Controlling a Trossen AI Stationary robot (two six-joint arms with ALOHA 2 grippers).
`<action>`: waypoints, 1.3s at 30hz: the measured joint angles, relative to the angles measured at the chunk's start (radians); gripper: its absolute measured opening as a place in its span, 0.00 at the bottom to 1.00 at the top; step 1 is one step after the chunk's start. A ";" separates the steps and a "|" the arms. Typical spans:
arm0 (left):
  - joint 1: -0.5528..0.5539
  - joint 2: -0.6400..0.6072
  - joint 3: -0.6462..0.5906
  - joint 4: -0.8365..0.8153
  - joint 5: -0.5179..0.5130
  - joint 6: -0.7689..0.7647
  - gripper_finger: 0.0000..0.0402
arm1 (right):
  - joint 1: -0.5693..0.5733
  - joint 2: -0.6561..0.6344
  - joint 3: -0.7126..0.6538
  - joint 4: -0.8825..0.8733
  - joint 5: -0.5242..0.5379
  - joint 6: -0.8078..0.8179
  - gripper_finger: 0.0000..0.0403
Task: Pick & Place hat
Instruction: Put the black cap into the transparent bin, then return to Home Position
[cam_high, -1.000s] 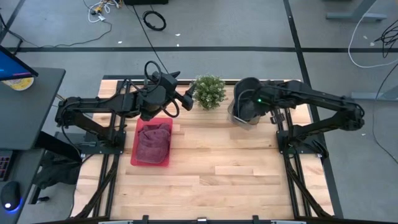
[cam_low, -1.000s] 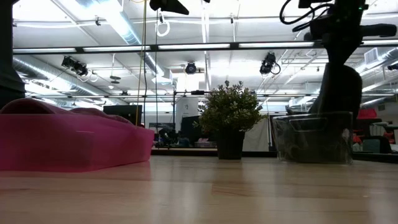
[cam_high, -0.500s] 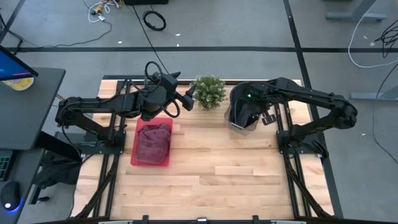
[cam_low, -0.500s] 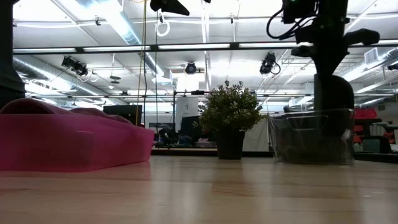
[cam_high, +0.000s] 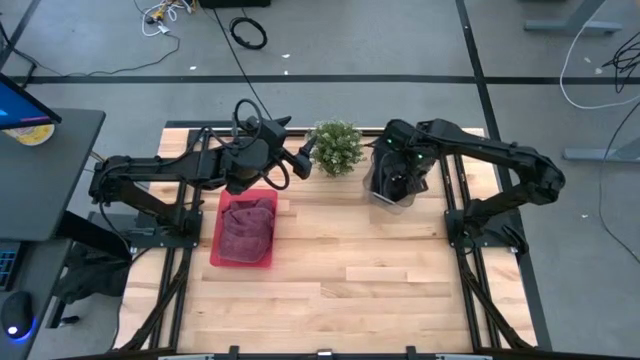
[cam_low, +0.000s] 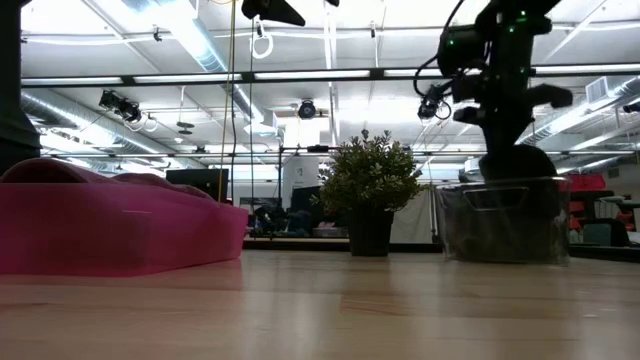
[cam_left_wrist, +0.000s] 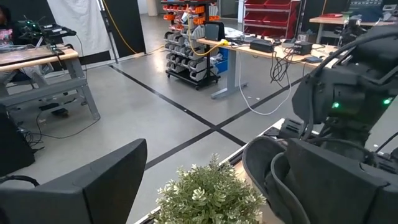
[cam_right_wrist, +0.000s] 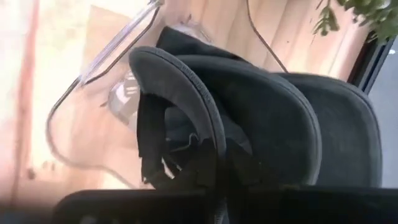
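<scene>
On your left, the left gripper (cam_high: 300, 157) hangs idle above the pink tray (cam_high: 243, 257), which already holds one dark red hat (cam_high: 246, 226), so that placement looks done. One plant (cam_high: 336, 147) stands mid-table. To its right, the right gripper (cam_high: 398, 178) is over the one clear bin (cam_high: 392, 200), where several black hats sit at its fingers (you cannot tell whether they clench one). By my reading, one is being lowered into the bin; more than two hats in all.

The plant (cam_high: 336, 147) stands at the table's (cam_high: 380, 270) far edge, between the pink tray (cam_high: 243, 232) and the clear bin (cam_high: 388, 190).
</scene>
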 joint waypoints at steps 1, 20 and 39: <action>0.000 0.000 0.000 -0.003 0.000 0.000 0.98 | -0.003 -0.002 -0.022 0.027 0.002 -0.004 0.01; 0.000 0.000 0.000 -0.007 0.000 0.001 0.98 | -0.111 -0.024 -0.200 0.251 -0.043 0.182 0.03; 0.000 0.000 0.000 -0.035 0.003 0.010 0.98 | -0.111 -0.171 -0.026 -0.034 0.090 0.309 0.70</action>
